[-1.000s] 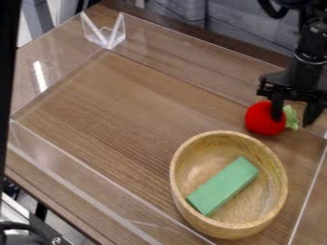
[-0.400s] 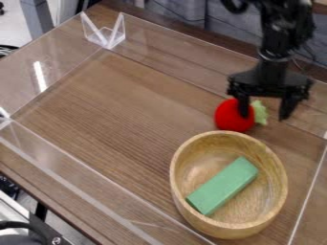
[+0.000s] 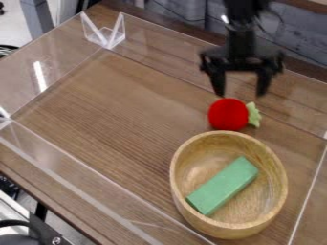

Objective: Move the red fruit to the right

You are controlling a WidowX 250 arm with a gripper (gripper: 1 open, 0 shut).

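Note:
The red fruit (image 3: 228, 113) lies on the wooden table just behind the bowl, its green leafy stem pointing right. My gripper (image 3: 242, 77) hangs above and slightly behind it, pointing down. It is open, its two dark fingers spread wide, with nothing between them. It is clear of the fruit.
A wooden bowl (image 3: 189, 146) at the front right holds a green rectangular block (image 3: 224, 186). Clear plastic walls (image 3: 38, 77) fence the table on all sides. A small clear stand (image 3: 103, 32) sits at the back left corner.
The gripper moved left and rose off the fruit, staying open. The fruit shifted left with it earlier and now rests alone on the table.

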